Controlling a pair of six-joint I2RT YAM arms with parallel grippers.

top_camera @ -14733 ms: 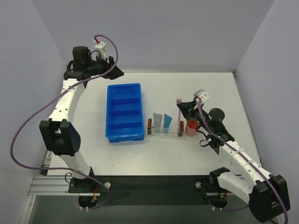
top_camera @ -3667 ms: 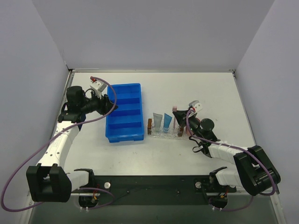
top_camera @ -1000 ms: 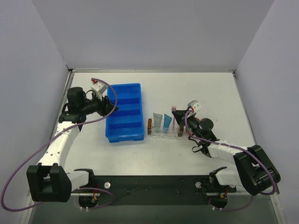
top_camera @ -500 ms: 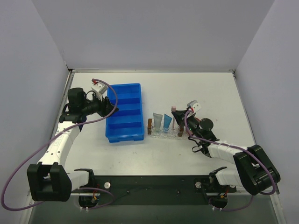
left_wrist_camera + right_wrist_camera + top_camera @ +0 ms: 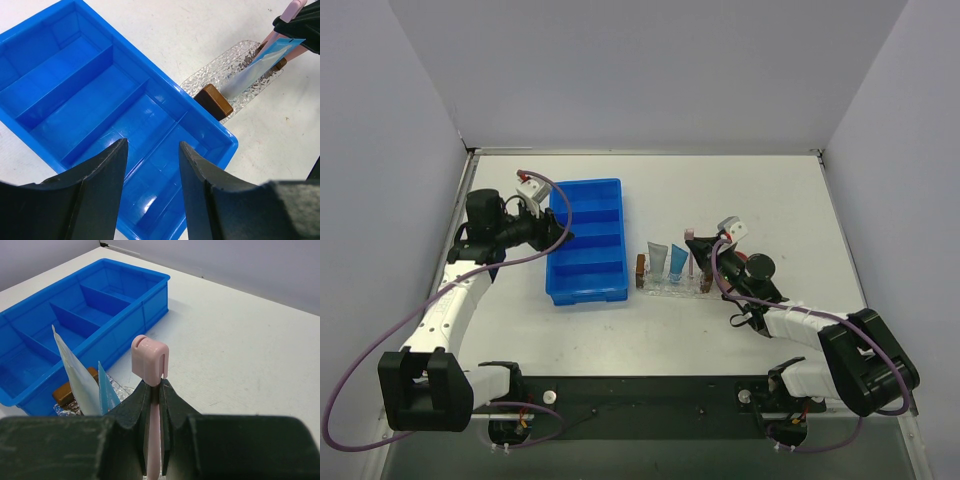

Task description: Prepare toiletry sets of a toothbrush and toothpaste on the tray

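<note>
Since half a second ago the right arm (image 5: 790,320) has edged slightly left, bringing the toothbrush (image 5: 149,357) further in over the tray (image 5: 665,289). Right jaws are clamped tight on the toothbrush's shaft and hold it upright, pink head on top. From above it stands just right of the blue tube (image 5: 678,260), toward the tray's right end. Its lower end is hidden behind the jaws, so I cannot tell whether it touches the tray. The grey tube (image 5: 658,260) and the blue tube lean side by side in the tray. The left arm (image 5: 455,300), raised high at the far left in the first frame, now reaches in low beside the bin (image 5: 75,105). Left jaws are parted wide and empty, hovering over the bin. The bin sits on the tabletop (image 5: 760,190), just left of the tray.
</note>
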